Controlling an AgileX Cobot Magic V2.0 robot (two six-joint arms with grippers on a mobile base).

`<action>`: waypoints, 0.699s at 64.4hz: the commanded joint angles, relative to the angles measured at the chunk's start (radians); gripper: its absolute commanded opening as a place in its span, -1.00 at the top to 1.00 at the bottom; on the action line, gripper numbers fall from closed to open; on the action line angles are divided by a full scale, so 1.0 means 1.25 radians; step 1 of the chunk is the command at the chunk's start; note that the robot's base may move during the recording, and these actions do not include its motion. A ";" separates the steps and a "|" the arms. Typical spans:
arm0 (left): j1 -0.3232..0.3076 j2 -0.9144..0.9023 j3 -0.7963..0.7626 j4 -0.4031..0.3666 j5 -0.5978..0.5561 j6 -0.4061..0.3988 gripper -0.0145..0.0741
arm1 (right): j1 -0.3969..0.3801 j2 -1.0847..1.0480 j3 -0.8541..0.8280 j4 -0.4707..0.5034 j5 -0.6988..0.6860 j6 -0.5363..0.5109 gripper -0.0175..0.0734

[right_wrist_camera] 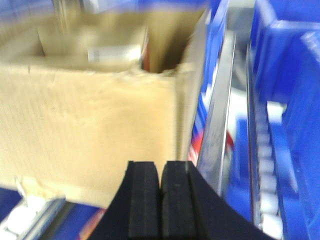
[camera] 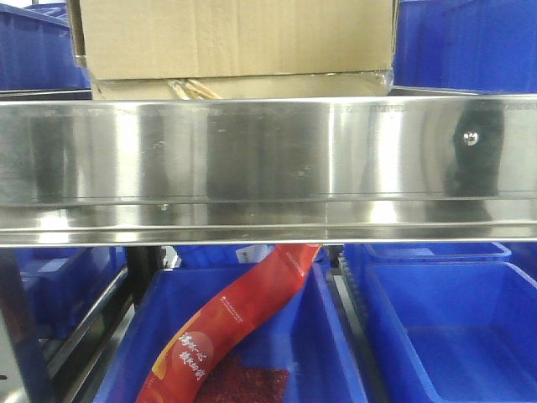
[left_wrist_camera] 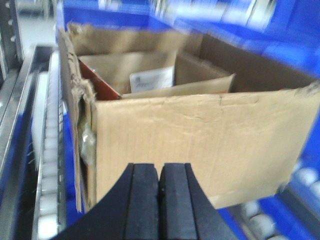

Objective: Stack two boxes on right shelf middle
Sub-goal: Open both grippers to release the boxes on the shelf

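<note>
A tall brown cardboard box [camera: 235, 38] rests behind the shiny steel shelf rail [camera: 268, 159]. From the left wrist view the tall box [left_wrist_camera: 195, 145] is open-topped with a torn left corner, and my left gripper [left_wrist_camera: 160, 172] is shut and empty just in front of its near wall. The right wrist view is blurred: the same box [right_wrist_camera: 90, 120] fills the left half, and my right gripper [right_wrist_camera: 161, 170] is shut and empty near its right front corner. Neither gripper shows in the front view.
Blue plastic bins [camera: 457, 42] flank the box on the shelf. Below the rail, a blue bin [camera: 243, 336] holds a long red packet [camera: 226, 336], with another blue bin [camera: 453, 327] to its right. White rollers [left_wrist_camera: 47, 150] and steel rails [right_wrist_camera: 217, 105] run beside the box.
</note>
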 commanded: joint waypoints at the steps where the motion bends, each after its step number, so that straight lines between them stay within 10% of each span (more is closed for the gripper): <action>1: 0.031 -0.054 0.066 -0.033 -0.079 0.002 0.92 | -0.022 -0.055 0.072 -0.010 -0.100 0.007 0.97; 45: 0.096 -0.306 0.229 -0.038 -0.147 0.002 0.92 | -0.032 -0.264 0.192 -0.010 -0.201 0.007 0.97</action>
